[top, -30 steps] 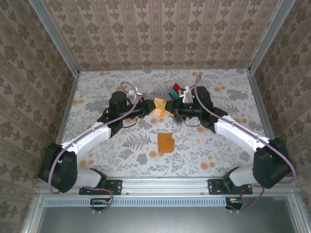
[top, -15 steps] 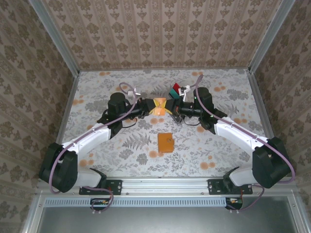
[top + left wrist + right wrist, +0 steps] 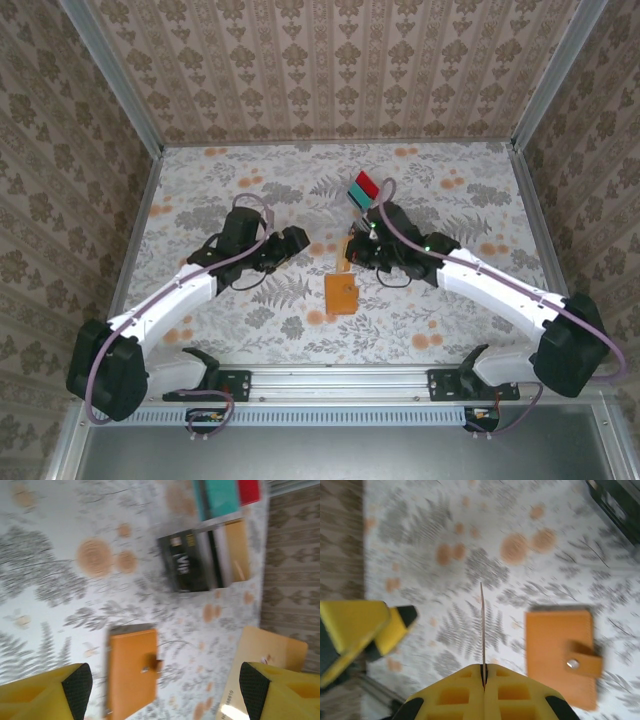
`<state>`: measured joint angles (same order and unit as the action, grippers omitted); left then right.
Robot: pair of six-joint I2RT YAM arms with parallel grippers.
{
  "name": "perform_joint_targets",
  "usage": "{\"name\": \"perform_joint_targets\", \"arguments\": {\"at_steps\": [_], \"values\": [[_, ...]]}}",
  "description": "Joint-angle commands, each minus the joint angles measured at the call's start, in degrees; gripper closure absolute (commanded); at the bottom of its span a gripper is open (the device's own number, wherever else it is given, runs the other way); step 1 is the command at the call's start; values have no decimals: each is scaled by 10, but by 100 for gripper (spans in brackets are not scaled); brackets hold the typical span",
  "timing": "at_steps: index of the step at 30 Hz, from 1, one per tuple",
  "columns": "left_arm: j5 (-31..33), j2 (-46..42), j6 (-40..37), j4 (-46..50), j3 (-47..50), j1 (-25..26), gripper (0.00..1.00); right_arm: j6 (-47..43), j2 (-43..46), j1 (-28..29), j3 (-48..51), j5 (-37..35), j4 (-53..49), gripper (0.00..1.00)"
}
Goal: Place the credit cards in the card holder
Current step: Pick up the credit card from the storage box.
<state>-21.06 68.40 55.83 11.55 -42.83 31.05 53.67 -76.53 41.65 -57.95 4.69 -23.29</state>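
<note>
Your right claw (image 3: 352, 250) pinched a beige card (image 3: 482, 620) edge-on just above the closed, snap-tabbed orange card holder (image 3: 342, 293) at frame centre on the counter (image 3: 200, 190); your left claw (image 3: 295, 241) gaped empty.

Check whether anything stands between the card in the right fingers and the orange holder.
Nothing lies between the thin beige plastic card, pinched in the right arm's fingers, and the flat orange leather-like card holder. But the holder is closed, its snap tab fastened, so no slot shows.
</note>
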Motion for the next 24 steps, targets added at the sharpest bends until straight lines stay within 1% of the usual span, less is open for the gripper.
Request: {"name": "perform_joint_targets", "arguments": {"at_steps": [1,5,9,12,16,24], "values": [[48,-5,-44,82,7,8,19,-15,-50,49,-26,-98,-86,98],[75,-7,-46,98,11,27,19,-7,-104,93,-48,-123,-79,98],[88,-6,-41,95,14,41,19,-10,-151,103,-65,-141,-99,98],[93,-5,-42,94,14,48,19,-11,-159,100,-55,-152,-93,98],[97,0,-51,99,7,53,19,-15,-155,82,-43,-155,-109,98],[106,31,-75,112,-22,70,19,-16,-110,47,8,-159,-124,97]]}}
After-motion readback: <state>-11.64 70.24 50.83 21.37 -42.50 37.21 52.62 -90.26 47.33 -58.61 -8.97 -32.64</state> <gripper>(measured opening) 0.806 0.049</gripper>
